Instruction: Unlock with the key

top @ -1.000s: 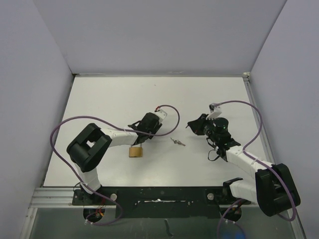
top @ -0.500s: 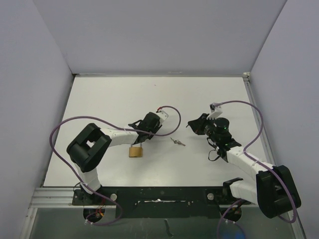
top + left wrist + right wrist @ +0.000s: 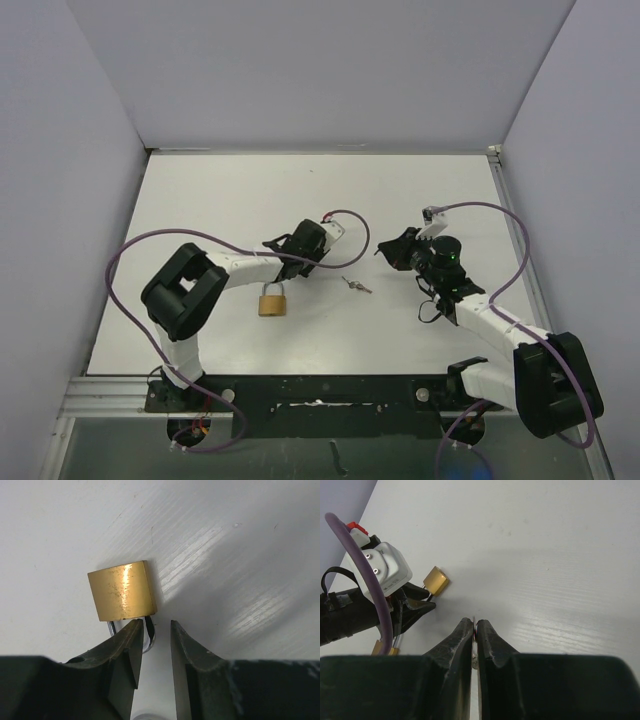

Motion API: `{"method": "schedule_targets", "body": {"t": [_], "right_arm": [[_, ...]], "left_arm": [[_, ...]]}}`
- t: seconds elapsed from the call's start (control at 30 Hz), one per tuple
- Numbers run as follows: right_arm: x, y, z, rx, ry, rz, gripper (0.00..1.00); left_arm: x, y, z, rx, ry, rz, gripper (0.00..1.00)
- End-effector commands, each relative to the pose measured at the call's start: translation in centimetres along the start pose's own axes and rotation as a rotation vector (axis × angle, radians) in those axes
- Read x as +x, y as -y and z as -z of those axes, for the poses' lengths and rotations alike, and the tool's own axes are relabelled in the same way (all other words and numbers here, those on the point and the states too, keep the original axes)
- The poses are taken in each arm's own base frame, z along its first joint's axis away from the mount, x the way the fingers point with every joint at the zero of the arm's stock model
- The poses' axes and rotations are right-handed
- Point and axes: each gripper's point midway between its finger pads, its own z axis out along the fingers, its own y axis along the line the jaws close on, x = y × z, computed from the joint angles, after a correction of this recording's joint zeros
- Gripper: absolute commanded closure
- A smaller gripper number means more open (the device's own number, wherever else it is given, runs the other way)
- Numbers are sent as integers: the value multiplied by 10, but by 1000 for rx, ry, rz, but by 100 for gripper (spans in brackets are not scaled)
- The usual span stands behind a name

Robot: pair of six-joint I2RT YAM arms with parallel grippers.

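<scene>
A brass padlock [image 3: 271, 301] lies flat on the white table [image 3: 220, 200], its steel shackle pointing toward my left gripper [image 3: 284, 264]. In the left wrist view the padlock [image 3: 121, 592] sits just beyond my left gripper [image 3: 155, 625]. The jaws stand narrowly apart, one shackle leg [image 3: 148, 632] against the left finger's inner face, not clamped. A small silver key [image 3: 355, 286] lies on the table between the arms. My right gripper [image 3: 383, 250] hovers right of the key. In the right wrist view it [image 3: 474, 622] is shut, a thin glint in the slit. The padlock [image 3: 435, 579] lies ahead to its left.
Purple cables [image 3: 150, 245] loop beside both arms. Grey walls [image 3: 60, 200] enclose the table on three sides. The left arm's wrist and white camera housing [image 3: 382, 572] sit close to the padlock in the right wrist view.
My left gripper has moved slightly to the right off the padlock, so the shackle now shows. The padlock shifted slightly. The right arm and the key have stayed put.
</scene>
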Motion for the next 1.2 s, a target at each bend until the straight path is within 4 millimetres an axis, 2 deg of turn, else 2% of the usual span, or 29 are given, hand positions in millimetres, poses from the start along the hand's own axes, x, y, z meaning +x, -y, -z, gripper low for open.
{"method": "schedule_targets", "body": {"t": [0.0, 0.37, 0.57, 0.87, 1.03, 1.17], "right_arm": [[-17, -8, 2, -40, 61, 17, 100], [-18, -8, 2, -43, 62, 13, 100], [-19, -8, 2, -43, 66, 11, 100], [-20, -7, 4, -42, 69, 9, 100], [-22, -7, 5, -42, 72, 9, 100], [-20, -6, 5, -40, 68, 7, 100]], "left_arm": [[-8, 2, -1, 47, 2, 42, 73], [-1, 1, -5, 85, -28, 87, 73], [3, 3, -10, 98, -53, 110, 77], [11, -1, -13, 92, -91, 154, 87], [14, 0, -15, 101, -100, 178, 100], [7, 0, -13, 111, -79, 184, 100]]}}
